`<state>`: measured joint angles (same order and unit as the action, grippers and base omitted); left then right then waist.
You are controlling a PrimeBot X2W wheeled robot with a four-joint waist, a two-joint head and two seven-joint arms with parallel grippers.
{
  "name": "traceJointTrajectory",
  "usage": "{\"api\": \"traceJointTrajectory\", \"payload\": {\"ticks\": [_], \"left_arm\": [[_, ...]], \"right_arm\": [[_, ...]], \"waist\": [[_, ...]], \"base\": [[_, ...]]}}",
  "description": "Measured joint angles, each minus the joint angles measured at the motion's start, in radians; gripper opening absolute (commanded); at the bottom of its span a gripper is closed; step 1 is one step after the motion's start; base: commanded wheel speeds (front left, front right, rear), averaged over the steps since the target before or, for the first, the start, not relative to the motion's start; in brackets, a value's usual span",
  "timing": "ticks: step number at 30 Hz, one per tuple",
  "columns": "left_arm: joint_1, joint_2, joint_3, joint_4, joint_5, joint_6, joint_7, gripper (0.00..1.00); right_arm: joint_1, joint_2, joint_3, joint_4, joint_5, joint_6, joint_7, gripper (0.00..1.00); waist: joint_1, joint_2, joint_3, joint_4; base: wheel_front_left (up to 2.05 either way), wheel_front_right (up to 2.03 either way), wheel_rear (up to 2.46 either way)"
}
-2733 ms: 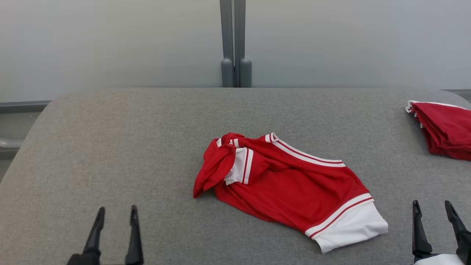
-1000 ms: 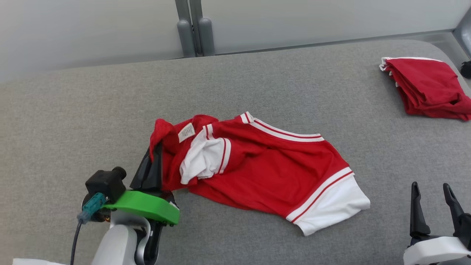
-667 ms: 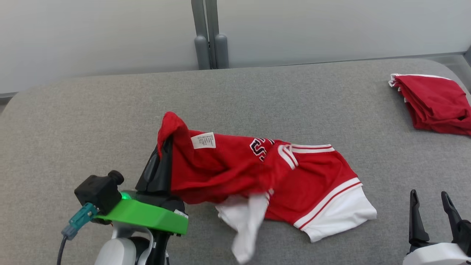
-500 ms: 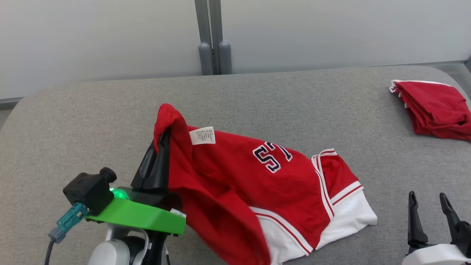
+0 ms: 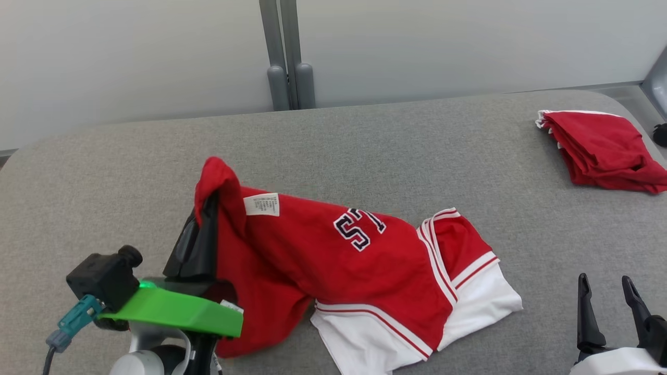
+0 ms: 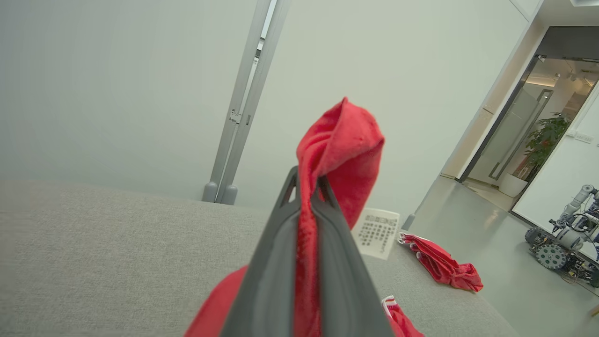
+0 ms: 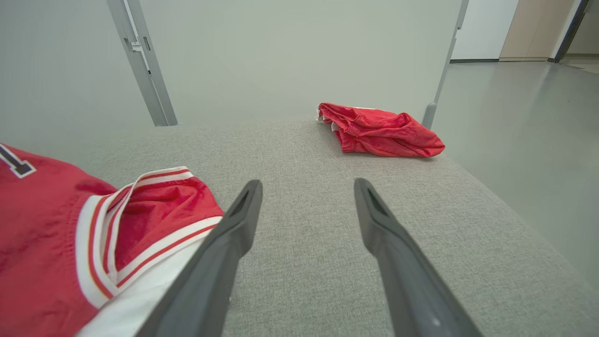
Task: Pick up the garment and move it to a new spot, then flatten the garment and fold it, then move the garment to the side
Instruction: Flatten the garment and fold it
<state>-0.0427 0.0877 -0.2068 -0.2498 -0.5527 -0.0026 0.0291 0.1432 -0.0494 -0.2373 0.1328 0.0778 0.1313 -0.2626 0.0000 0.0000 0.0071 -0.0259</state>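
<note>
The garment (image 5: 359, 260) is a red jersey with white trim and dark lettering. It drapes from my left gripper (image 5: 211, 203) down onto the grey padded table (image 5: 365, 140). That gripper is shut on a bunched red edge of the garment (image 6: 339, 150), lifted above the table at the left. A white care label (image 5: 261, 204) hangs just right of the grip. My right gripper (image 5: 605, 285) stands open at the lower right, close above the table, to the right of the garment's white hem (image 7: 140, 299) with nothing between its fingers (image 7: 234, 224).
A second red garment (image 5: 604, 151), folded and bunched, lies at the table's far right corner (image 7: 381, 131). A grey post (image 5: 284, 52) stands behind the table against the wall. Beyond the right edge is floor, with another robot (image 6: 566, 243) in the distance.
My left gripper closed on the garment's left edge and lifted it, so the cloth turned over and spread, showing its lettering. The right gripper stayed put. The head camera shifted.
</note>
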Motion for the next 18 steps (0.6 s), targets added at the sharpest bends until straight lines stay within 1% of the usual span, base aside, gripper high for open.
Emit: {"api": "traceJointTrajectory", "payload": {"ticks": [3, 5, 8, 11, 13, 18], "left_arm": [[0.007, 0.017, 0.024, 0.053, 0.005, 0.004, -0.022, 0.0], [0.007, 0.016, 0.04, 0.097, -0.016, 0.003, -0.039, 0.0], [-0.004, 0.022, 0.048, 0.168, -0.016, -0.007, -0.055, 0.0], [-0.055, 0.03, 0.052, 0.23, -0.016, -0.026, -0.072, 0.0], [-0.102, 0.045, 0.05, 0.268, 0.003, -0.038, -0.088, 0.0], [-0.247, 0.044, 0.05, 0.392, 0.002, -0.068, -0.147, 0.0]], "right_arm": [[0.0, 0.0, -0.001, -0.001, -0.002, 0.0, 0.0, 1.0], [0.0, 0.0, -0.003, -0.002, -0.002, 0.0, 0.0, 1.0], [0.0, 0.0, 0.001, -0.002, -0.011, 0.0, 0.0, 1.0], [-0.009, 0.0, 0.006, -0.003, -0.02, 0.0, 0.0, 1.0], [-0.017, 0.0, 0.009, -0.004, -0.021, 0.0, 0.0, 1.0], [-0.027, 0.0, 0.015, -0.006, -0.028, 0.0, 0.0, 1.0]], "waist": [[0.0, 0.0, 0.005, -0.007], [0.0, 0.0, 0.011, -0.01], [0.0, 0.0, 0.018, -0.015], [0.0, 0.0, 0.022, -0.029], [0.0, 0.0, 0.024, -0.041], [0.0, 0.0, 0.038, -0.076]], "base": [[0.0, 0.0, 0.0], [0.0, 0.0, 0.0], [0.0, 0.0, 0.0], [0.0, 0.0, 0.0], [0.0, 0.0, 0.0], [0.0, 0.0, 0.0]]}}
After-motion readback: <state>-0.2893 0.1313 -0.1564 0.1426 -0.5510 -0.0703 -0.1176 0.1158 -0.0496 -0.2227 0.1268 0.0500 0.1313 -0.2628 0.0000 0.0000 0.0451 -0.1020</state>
